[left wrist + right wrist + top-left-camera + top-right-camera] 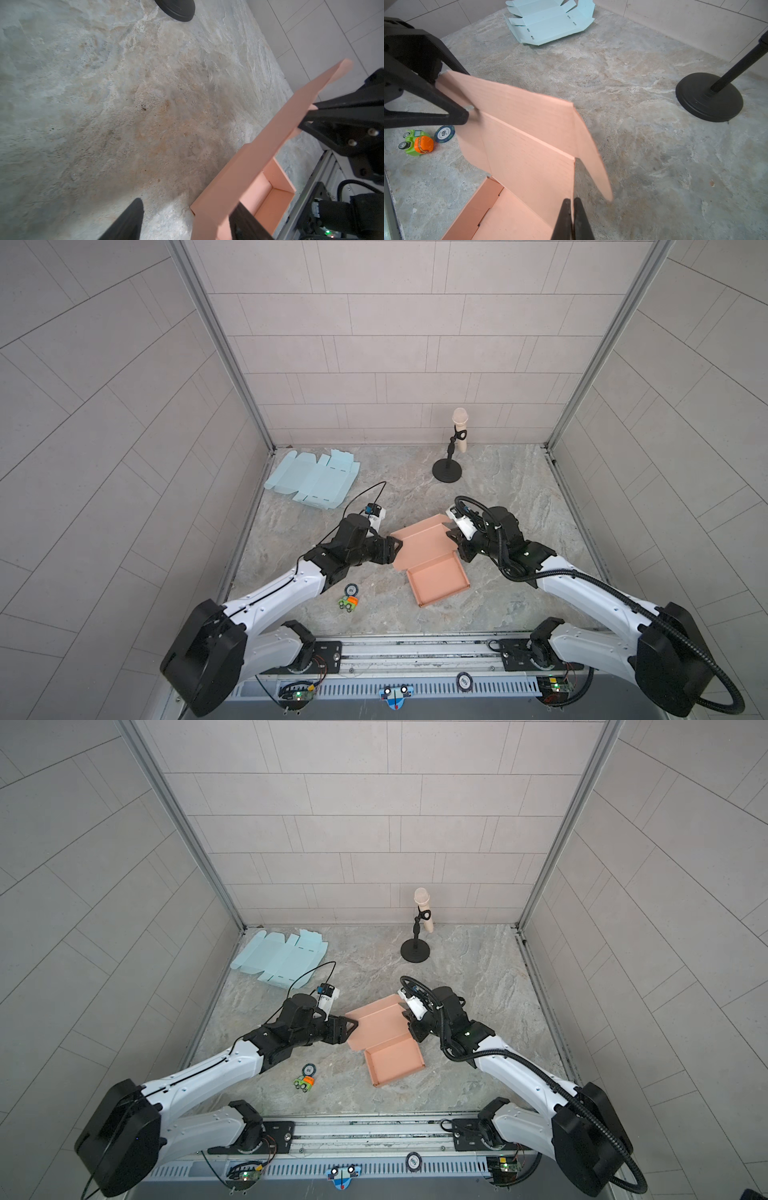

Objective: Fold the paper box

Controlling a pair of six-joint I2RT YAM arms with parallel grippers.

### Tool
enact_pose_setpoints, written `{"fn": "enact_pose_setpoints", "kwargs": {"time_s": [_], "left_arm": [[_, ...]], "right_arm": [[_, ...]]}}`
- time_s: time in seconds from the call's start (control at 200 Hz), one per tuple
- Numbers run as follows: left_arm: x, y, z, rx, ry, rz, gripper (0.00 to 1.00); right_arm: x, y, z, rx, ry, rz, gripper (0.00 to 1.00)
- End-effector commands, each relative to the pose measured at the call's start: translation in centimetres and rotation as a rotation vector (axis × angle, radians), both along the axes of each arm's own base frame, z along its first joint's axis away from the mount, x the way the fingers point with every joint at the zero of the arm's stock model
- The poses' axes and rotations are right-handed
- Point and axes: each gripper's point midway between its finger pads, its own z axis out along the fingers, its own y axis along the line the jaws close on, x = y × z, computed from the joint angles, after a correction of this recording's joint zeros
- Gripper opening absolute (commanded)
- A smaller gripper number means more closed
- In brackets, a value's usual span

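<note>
Right wrist: right hand [572,200] tight on box [525,135]

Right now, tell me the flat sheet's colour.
The sheet is pale blue, clearest in the right wrist view.

Grey marbled table [519,497] is carrying five things. Flat blue box blank [311,481] is lying unfolded in the far left corner, close to the wall. Microphone stand [447,471] is standing upright on its round black base, far side, right of middle. Orange paper box [436,580] is sitting near the centre, tray end seemingly resting on the surface, lid raised. Poker chip [351,589] and toy car [348,603] are lying just beside each other, left of the box.
</note>
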Motion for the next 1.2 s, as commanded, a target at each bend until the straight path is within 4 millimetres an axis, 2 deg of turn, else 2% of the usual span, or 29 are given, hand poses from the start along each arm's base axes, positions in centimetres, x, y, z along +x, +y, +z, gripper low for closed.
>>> {"fn": "enact_pose_setpoints", "kwargs": {"time_s": [0.0, 0.325, 0.491, 0.801, 0.956, 1.196], "left_arm": [[0.1, -1.0, 0.1, -0.036, -0.005, -0.029, 0.61], [-2.2, -0.5, -1.4, 0.023, 0.015, -0.051, 0.43], [-2.6, -0.4, -1.9, 0.026, 0.021, -0.048, 0.31], [-2.8, -0.5, -1.6, 0.025, 0.02, -0.055, 0.12], [-2.7, -0.5, -1.0, 0.03, 0.006, -0.052, 0.06], [-1.4, -0.9, 2.0, 0.048, -0.061, -0.035, 0.04]], "right_arm": [[0.2, -0.1, 0.1, -0.004, 0.005, -0.009, 0.01], [0.6, -0.5, -0.2, -0.017, 0.009, -0.044, 0.01], [0.7, -0.6, -0.1, -0.01, 0.007, -0.049, 0.01], [0.6, -0.9, 0.1, -0.009, 0.004, -0.056, 0.01], [0.6, -0.9, 0.2, -0.008, 0.0, -0.059, 0.02], [0.2, 0.1, 1.6, 0.044, -0.036, -0.041, 0.06]]}}
